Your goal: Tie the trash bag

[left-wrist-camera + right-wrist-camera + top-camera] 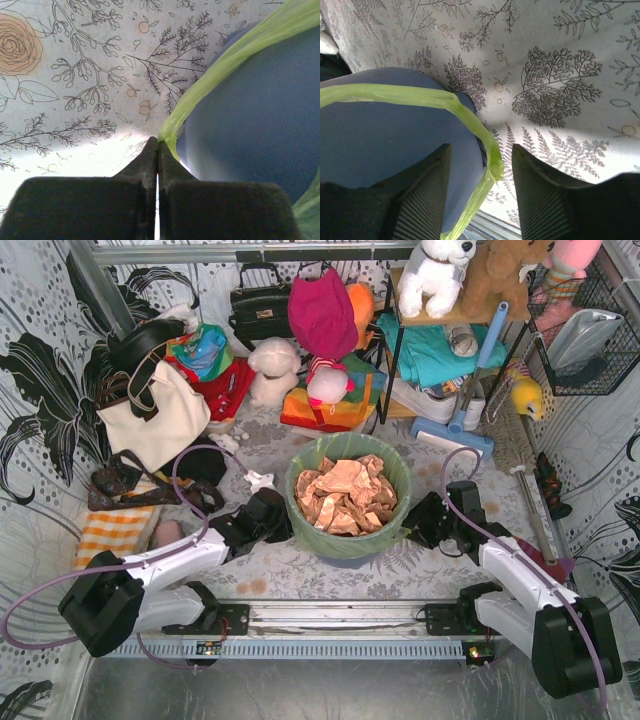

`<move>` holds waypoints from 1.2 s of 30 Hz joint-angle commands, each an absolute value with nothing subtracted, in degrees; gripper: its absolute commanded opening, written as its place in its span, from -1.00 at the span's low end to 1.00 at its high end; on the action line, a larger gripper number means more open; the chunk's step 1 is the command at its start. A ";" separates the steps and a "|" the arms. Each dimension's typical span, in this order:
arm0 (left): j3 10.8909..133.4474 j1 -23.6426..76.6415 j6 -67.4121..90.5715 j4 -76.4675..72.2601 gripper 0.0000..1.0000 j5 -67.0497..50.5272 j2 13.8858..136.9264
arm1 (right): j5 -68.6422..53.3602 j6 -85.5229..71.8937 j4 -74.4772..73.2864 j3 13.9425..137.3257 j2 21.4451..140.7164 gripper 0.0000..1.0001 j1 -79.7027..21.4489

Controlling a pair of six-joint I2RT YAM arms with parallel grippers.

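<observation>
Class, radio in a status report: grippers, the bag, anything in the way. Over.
Left gripper shut on bag rim. Right gripper open, rim strip between fingers. Bag untied, in bin, paper inside. Bin wall close beside both grippers.

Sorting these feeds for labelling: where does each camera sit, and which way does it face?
Top external: above and behind the arms, looking down on the table; left arm and right arm flank the trash bag.
Left wrist: on the left arm, facing the blue bin; its shut jaws pinch the bag's edge.
Right wrist: on the right arm, facing the bin; its open jaws straddle the bag's rim.
Shared: all three show the bag.
</observation>
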State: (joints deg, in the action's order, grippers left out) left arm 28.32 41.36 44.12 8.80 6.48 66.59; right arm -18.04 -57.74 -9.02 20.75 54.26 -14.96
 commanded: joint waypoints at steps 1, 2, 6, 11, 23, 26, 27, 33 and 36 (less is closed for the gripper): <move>29.12 41.13 43.63 7.74 -1.00 7.74 66.42 | -19.41 -57.31 -2.85 19.82 56.91 -0.05 -14.77; 29.09 41.12 43.80 8.16 -1.00 8.11 66.07 | -18.72 -57.37 -3.11 20.04 57.40 -0.18 -14.77; 29.12 41.11 45.11 12.00 -1.00 11.38 62.80 | -13.01 -55.69 -7.72 21.55 57.91 -0.85 -14.78; 28.66 41.05 47.67 18.23 -1.00 15.99 56.96 | -8.67 -52.31 -13.74 23.51 54.56 -1.00 -14.84; 28.39 41.04 53.88 29.79 -1.00 22.60 50.19 | -7.85 -53.57 -14.85 22.88 51.02 -1.00 -14.80; 26.10 41.04 51.27 21.79 -0.93 17.58 47.33 | -8.57 -53.46 -14.54 23.49 51.85 -1.00 -14.78; 24.92 41.03 49.87 18.60 -0.83 15.72 46.43 | -8.68 -53.40 -14.46 23.50 51.98 -1.00 -14.79; 20.17 41.04 49.56 10.95 -0.18 13.34 44.16 | -9.51 -54.04 -13.63 23.20 52.23 -1.00 -14.80; 19.08 41.03 48.87 8.26 0.04 10.79 44.73 | -9.78 -54.45 -13.41 22.96 52.04 -1.00 -14.83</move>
